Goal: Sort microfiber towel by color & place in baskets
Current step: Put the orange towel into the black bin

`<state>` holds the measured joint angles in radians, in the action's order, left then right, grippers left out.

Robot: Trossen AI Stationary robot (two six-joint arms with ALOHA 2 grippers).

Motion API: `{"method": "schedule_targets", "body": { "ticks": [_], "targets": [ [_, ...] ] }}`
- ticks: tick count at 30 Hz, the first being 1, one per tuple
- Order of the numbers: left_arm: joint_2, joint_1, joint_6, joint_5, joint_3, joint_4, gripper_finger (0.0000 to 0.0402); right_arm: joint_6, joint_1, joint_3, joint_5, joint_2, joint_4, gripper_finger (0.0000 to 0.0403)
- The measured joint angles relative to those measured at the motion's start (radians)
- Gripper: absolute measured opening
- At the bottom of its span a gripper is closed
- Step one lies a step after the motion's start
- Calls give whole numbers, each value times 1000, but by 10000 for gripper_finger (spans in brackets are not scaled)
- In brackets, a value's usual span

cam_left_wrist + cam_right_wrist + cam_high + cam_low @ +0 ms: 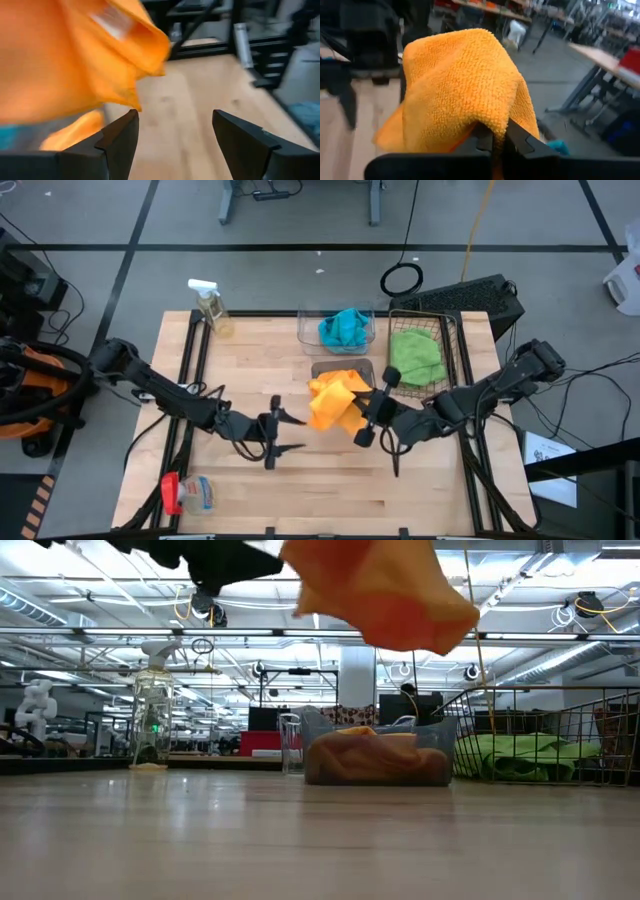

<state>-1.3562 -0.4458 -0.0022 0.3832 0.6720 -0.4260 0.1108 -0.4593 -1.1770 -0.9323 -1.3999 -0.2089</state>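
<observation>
High view: right gripper [367,418] clamped on an orange-yellow microfiber towel [335,402], which hangs over the near edge of the smoky grey plastic tub [362,366] at table centre; a second orange towel [342,380] sits in that tub. Left gripper [276,432] at about 8 o'clock from the held towel, fingers apart, nothing between them, over bare light wooden tabletop [330,480]. Clear plastic tub [306,328] at 12 o'clock from the grey one, holding turquoise blue towel [343,328]. Tall dark wire-mesh basket [448,330] at 2 o'clock, holding lime green towel [416,357]. Clear spray bottle with white trigger [209,304] at the far-left corner, a red-triggered clear spray bottle near the front-left corner. Low view: held orange towel [385,590] is up in the air, well clear of the table; grey tub [440,755] with orange cloth behind it, mesh basket [600,730] with green cloth beside it, spray bottle [151,715] off at 9 o'clock. Left wrist view: left fingers [120,137] spread, empty, orange towel [75,60] close ahead, not touching. Right wrist view: right fingers [520,140] pressed together, pinching a fold of orange towel [460,85], rest draped down.
</observation>
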Motion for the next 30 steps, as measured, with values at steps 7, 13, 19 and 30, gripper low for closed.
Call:
{"method": "schedule_targets", "body": {
  "ticks": [7,13,19,30],
  "targets": [
    [57,33,60,126,0,50,257,190,66,0,150,-9,-109,2],
    [60,88,55,134,0,136,257,204,129,3,230,-11,-110,2],
    [109,156,-126,228,-30,271,257,166,213,3,294,-12,-109,2],
    [291,172,-114,205,-149,242,257,193,284,3,362,-83,-111,2]
  ]
}}
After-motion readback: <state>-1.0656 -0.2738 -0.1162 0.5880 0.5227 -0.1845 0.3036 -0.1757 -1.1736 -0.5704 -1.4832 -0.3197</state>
